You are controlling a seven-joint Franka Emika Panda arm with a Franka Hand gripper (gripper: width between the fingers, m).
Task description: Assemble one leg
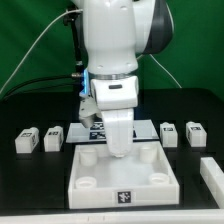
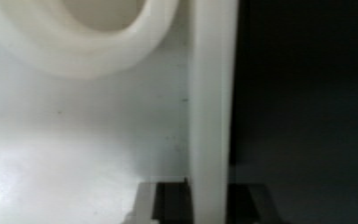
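Setting: a black table [image 1: 30, 170] before a green wall [image 1: 25, 40].

Item 1, legs. We count four small white blocks with black-and-white tags, all standing on the table outside the tray and well apart from the gripper. On the exterior view's left are the left outer leg [image 1: 25, 141] and the left inner leg [image 1: 51, 137]. On its right are the right inner leg [image 1: 170, 133] and the right outer leg [image 1: 195, 132]. Only the exterior view shows them.

Item 2, tray [image 1: 90, 190]. It is large, square, white and smooth, with raised walls, round corner sockets and a tag on its front wall. In the wrist view we see it at close range: a pale glossy floor, one round socket [image 2: 87, 30] and a straight upright wall [image 2: 208, 100] with black table beyond.

Item 3, gripper [image 1: 120, 150]. It is lowered at the tray's rear wall, between the rear sockets. In the wrist view its dark fingers [image 2: 167, 205] sit on either side of that wall. We cannot tell whether they press it or how wide they stand.

Item 4, arm [image 1: 115, 40]. It is white and bulky, and it hides part of the marker board [image 1: 95, 128] behind the tray.

Item 5, a further white part [image 1: 212, 172], cut off by the exterior view's right edge.
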